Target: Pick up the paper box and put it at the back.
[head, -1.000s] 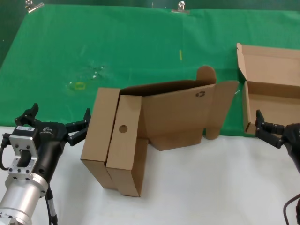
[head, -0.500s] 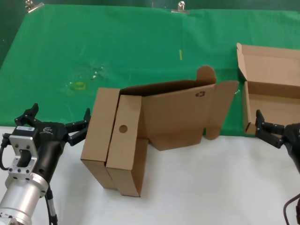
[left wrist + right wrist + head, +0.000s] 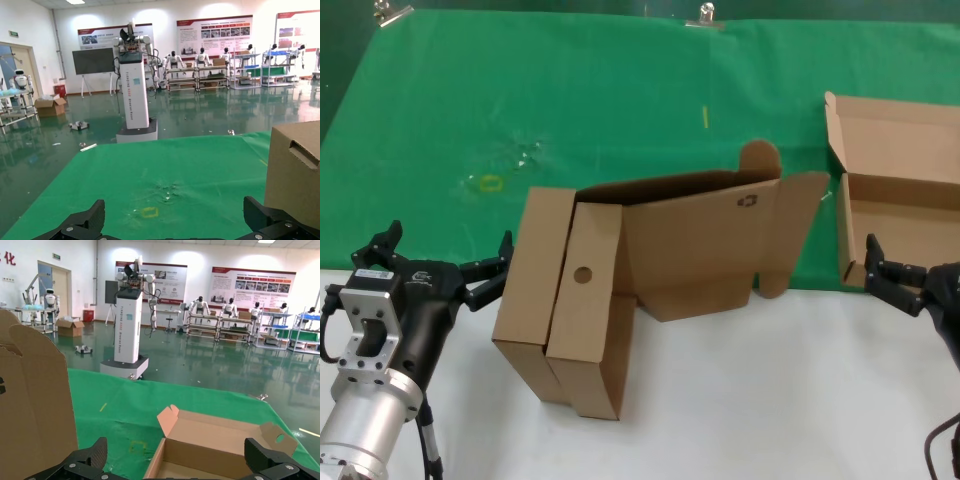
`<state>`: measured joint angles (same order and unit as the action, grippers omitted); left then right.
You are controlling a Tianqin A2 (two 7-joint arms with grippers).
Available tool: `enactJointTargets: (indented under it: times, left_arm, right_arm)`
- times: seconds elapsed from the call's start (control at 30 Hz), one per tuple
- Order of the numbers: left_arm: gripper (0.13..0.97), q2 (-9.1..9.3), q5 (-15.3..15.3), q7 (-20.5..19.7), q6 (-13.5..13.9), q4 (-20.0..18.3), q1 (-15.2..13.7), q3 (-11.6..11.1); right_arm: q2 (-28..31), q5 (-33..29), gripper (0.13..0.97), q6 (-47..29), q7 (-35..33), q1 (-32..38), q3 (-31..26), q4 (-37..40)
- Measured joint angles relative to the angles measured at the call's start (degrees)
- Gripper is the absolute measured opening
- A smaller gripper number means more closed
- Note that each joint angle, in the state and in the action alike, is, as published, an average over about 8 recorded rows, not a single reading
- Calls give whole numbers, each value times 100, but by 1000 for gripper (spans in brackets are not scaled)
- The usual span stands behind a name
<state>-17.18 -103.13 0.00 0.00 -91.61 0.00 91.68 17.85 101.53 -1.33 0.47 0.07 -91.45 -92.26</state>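
Note:
The paper box [image 3: 895,205] lies open on the green cloth at the far right, a shallow brown mailer with its lid hinged back. In the right wrist view the paper box [image 3: 220,452] sits just beyond my right gripper [image 3: 176,447], which is open with nothing between its fingers. From the head view my right gripper [image 3: 910,275] hovers at the box's near edge. My left gripper [image 3: 448,238] is open at the left, beside the leaning flat boxes. The left wrist view shows the left gripper [image 3: 174,210] over bare green cloth.
A brown flat box with a round hole [image 3: 585,315] and a plain flat box [image 3: 530,285] lean together in the middle. To their right extends a larger cardboard flap with a rounded tab [image 3: 710,240]. Green cloth [image 3: 570,100] covers the back, white table [image 3: 750,400] the front.

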Motion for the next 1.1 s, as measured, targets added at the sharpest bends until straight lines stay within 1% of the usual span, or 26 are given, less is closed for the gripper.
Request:
enactJointTargets:
  times: [1.1]
  left_arm:
    - [966, 0, 0, 0, 0, 0, 0, 0]
  right_arm:
    - [0, 0, 966, 0, 0, 0, 0, 0]
